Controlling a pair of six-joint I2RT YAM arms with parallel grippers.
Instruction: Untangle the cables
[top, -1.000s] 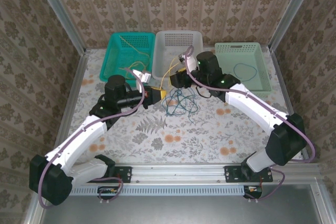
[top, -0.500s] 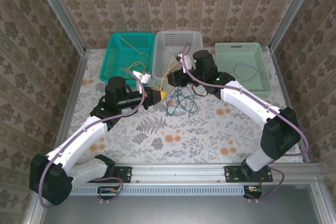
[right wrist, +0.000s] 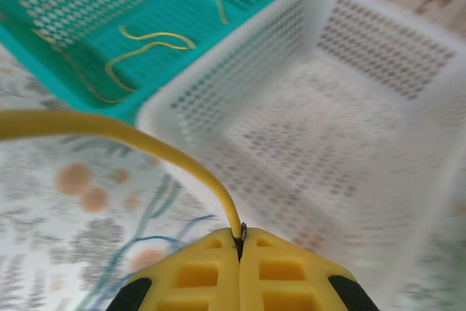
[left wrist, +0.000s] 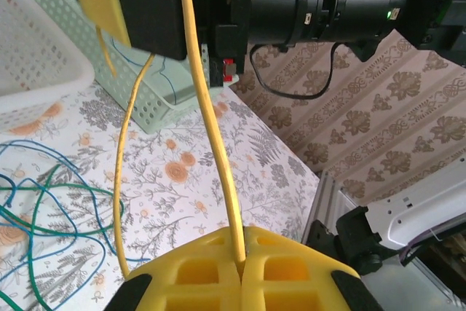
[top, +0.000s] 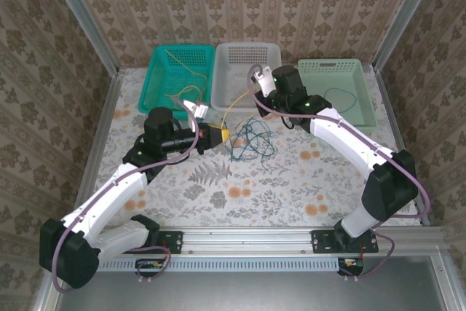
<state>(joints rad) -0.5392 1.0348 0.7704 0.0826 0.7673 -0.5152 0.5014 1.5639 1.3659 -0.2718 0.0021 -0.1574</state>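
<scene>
While the yellow cable (left wrist: 211, 121) is strung btwn the two hands, both are clamped on it. The left hand (left wrist: 240, 271) has its yellow pads pressed flat together, w/ the strand coming straight out of the seam. The right hand (right wrist: 239, 242) is the same: pads closed tight on the cable, which curves away to the left in its wrist view.

From above, the left hand is high over the bench (top: 291, 187), a bit left of centre. The right hand is further back and to its right, by the front edge of the white basket (top: 247, 50). The yellow cable arcs btwn them, off the bench. In the left wrist view a 2nd yellow strand (left wrist: 124, 180) drops beside it toward the bench; can't tell if it's the same cable.

Rest of the cables:
- Green + dark blue ones lie in a loose tangle (top: 247, 143) on the bench, just right of the left hand and in front of the white basket.
- Teal basket (top: 156, 71), back left, has yellow strands (right wrist: 149, 38) in it.
- Pale green basket (top: 335, 63), back right, has a blue loop (top: 337, 97) on its floor.
</scene>
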